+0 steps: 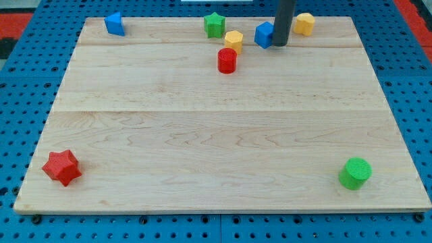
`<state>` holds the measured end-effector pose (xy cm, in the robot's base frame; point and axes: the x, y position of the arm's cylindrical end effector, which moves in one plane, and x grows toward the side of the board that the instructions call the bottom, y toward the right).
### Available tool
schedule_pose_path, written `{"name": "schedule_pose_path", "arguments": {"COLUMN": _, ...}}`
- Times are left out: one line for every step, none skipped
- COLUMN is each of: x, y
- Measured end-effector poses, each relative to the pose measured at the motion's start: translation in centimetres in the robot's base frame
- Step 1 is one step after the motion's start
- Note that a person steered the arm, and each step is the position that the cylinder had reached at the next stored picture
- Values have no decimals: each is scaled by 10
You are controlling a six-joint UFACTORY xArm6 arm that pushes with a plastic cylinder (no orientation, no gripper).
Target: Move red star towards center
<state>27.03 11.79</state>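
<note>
The red star point(62, 167) lies near the board's bottom left corner. My tip point(279, 44) is at the view's top, right of centre, far from the star. It touches or nearly touches the right side of a blue block point(264, 34). The wooden board point(216, 135) fills most of the view.
A red cylinder point(227, 60), a yellow block point(233, 41) and a green star point(214, 25) sit at the top centre. A yellow block point(305, 23) is right of my tip. A blue block point(114, 23) is at the top left. A green cylinder point(355, 173) is at the bottom right.
</note>
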Motion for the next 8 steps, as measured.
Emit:
{"name": "schedule_pose_path", "arguments": {"x": 16, "y": 11}}
{"name": "schedule_pose_path", "arguments": {"x": 64, "y": 30}}
{"name": "schedule_pose_path", "arguments": {"x": 145, "y": 3}}
{"name": "schedule_pose_path", "arguments": {"x": 244, "y": -75}}
{"name": "schedule_pose_path", "arguments": {"x": 342, "y": -177}}
{"name": "schedule_pose_path", "arguments": {"x": 348, "y": -225}}
{"name": "schedule_pose_path", "arguments": {"x": 320, "y": -319}}
{"name": "schedule_pose_path", "arguments": {"x": 291, "y": -343}}
